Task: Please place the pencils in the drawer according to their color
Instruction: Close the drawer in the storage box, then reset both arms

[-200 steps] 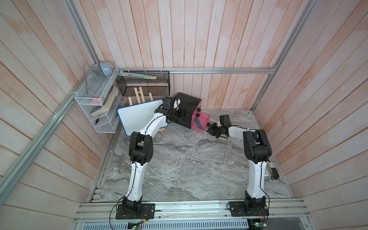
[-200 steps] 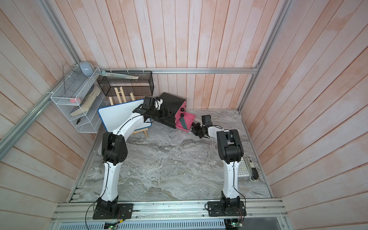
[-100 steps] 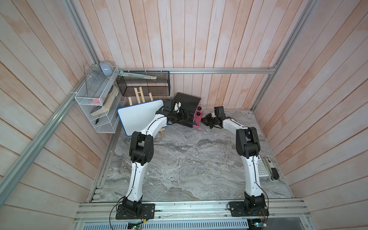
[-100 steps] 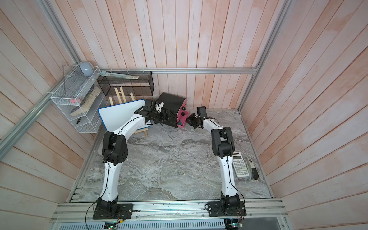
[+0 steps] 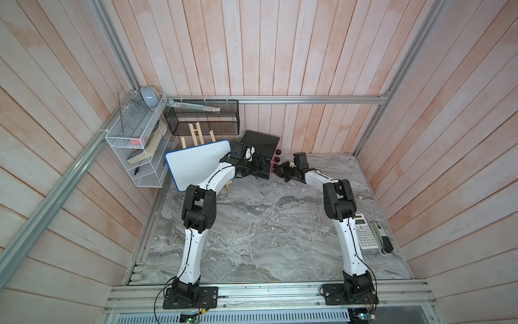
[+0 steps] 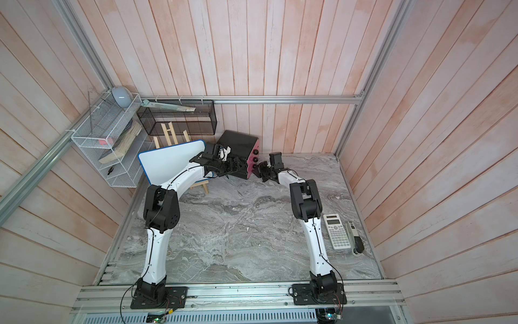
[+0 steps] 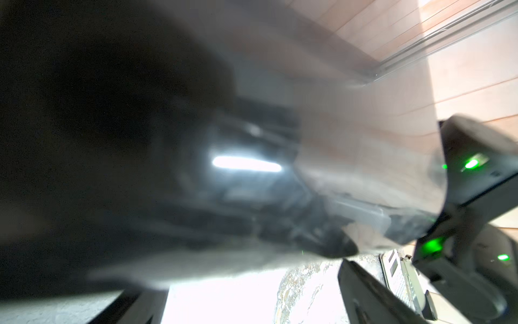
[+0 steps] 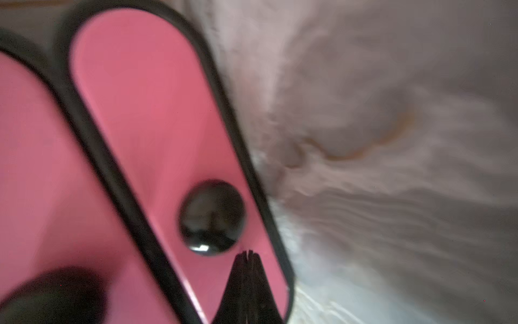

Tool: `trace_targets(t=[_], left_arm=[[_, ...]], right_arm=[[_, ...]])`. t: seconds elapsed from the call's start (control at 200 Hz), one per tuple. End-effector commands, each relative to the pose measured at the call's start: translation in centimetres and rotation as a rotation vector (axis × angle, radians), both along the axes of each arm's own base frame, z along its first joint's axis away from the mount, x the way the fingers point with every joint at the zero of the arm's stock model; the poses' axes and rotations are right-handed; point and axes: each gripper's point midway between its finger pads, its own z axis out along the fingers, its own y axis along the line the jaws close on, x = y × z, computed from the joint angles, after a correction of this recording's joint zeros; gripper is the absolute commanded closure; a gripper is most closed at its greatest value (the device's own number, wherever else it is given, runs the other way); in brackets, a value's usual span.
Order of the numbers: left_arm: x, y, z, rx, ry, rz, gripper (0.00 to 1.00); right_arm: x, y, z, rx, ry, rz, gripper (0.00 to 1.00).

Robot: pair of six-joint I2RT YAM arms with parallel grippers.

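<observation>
Where a second earlier had seen the lowest pink tray pulled out, found all three fronts flush in the drawer cabinet point(image 5: 260, 141) in both top views, by the back wall beside the whiteboard point(image 5: 196, 162). Saw right gripper point(image 5: 281, 169) moved in to the lowest knob point(image 5: 276, 167), and left gripper point(image 5: 261, 168) against the cabinet's flank, jaws wide open. Noted wide bare marble tabletop point(image 5: 266, 224) toward the front, calculator point(image 5: 364, 231) near its right edge.

Made out mostly a blurred glossy black surface in left wrist view.

Caught, solely in right wrist view, right gripper point(image 8: 248, 255) with jaws pinched together, tips at the pink drawer front point(image 8: 157, 112) just beside lowest knob point(image 8: 212, 217).
</observation>
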Motion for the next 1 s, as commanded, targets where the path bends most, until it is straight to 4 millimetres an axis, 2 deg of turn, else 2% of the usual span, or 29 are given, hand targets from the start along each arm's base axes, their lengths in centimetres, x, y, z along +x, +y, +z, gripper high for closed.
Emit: trace_targets(t=[0.0,0.07,0.13,0.29,0.405,0.51,0.535,0.55,0.57,0.645,0.705,0.745,0.75,0.755,0.79,0.805,0.88,0.885,0.89,0.95,0.995], left_arm=[[-0.8,0.2,1.6,-0.006,-0.015,0.000,0.00],[-0.8,0.3,2.8,-0.014,-0.040,-0.001,0.00],[-1.0,0.2,4.4,-0.029,-0.068,-0.010,0.00],[-2.5,-0.4,9.3,-0.047,-0.160,-0.059,0.01],[-5.1,-1.0,12.7,-0.043,-0.234,-0.094,0.00],[-7.4,-0.4,14.9,-0.003,-0.295,-0.077,0.00],[-7.9,0.0,15.3,0.014,-0.308,-0.064,0.00],[-8.1,0.2,15.2,0.028,-0.312,-0.054,0.00],[-8.6,0.7,15.6,0.044,-0.327,-0.037,0.00],[-9.7,3.2,16.3,0.110,-0.383,0.049,0.00],[-10.7,5.9,15.9,0.172,-0.439,0.147,0.01],[-11.6,7.8,16.4,0.199,-0.512,0.213,0.00],[-11.7,8.0,16.0,0.208,-0.511,0.219,0.00],[-11.8,8.2,16.6,0.202,-0.531,0.226,0.00],[-12.6,10.0,17.2,0.231,-0.607,0.290,0.00],[-12.9,10.8,16.6,0.253,-0.622,0.314,0.00],[-14.8,14.4,17.0,0.330,-0.772,0.427,0.00],[-14.8,14.5,16.5,0.346,-0.771,0.424,0.00],[-15.0,14.9,17.0,0.342,-0.785,0.440,0.00],[-15.8,17.6,16.6,0.423,-0.859,0.517,0.00],[-16.1,19.7,15.5,0.464,-0.865,0.562,0.00]], right_arm=[[-0.6,-0.5,5.8,0.111,-0.113,-0.042,1.00],[-1.8,-2.1,7.9,0.118,-0.164,-0.058,1.00],[-3.2,-3.6,9.6,0.115,-0.208,-0.065,0.93],[-6.5,-8.6,13.5,0.040,-0.311,-0.067,0.58],[-8.7,-13.1,15.5,-0.091,-0.378,-0.077,0.37],[-10.3,-17.5,17.4,-0.255,-0.459,-0.094,0.21],[-10.7,-18.4,17.8,-0.292,-0.479,-0.092,0.14],[-11.0,-18.9,18.1,-0.317,-0.494,-0.093,0.06],[-11.3,-19.6,18.4,-0.349,-0.506,-0.093,0.02],[-12.4,-22.4,19.4,-0.504,-0.552,-0.106,0.02],[-13.2,-25.0,19.7,-0.693,-0.570,-0.146,0.02],[-13.9,-26.7,19.9,-0.812,-0.581,-0.186,0.02],[-14.0,-26.9,19.8,-0.826,-0.580,-0.189,0.02],[-14.1,-27.1,19.7,-0.841,-0.581,-0.194,0.02],[-14.7,-28.6,19.4,-0.934,-0.585,-0.237,0.02],[-14.9,-29.3,19.3,-0.971,-0.586,-0.265,0.02],[-16.4,-32.0,18.4,-1.116,-0.628,-0.377,0.02],[-16.4,-32.1,18.4,-1.124,-0.633,-0.386,0.02],[-16.5,-32.2,18.4,-1.132,-0.638,-0.394,0.02],[-17.4,-33.8,17.8,-1.212,-0.679,-0.478,0.02],[-17.9,-34.3,16.8,-1.269,-0.697,-0.486,0.02]])
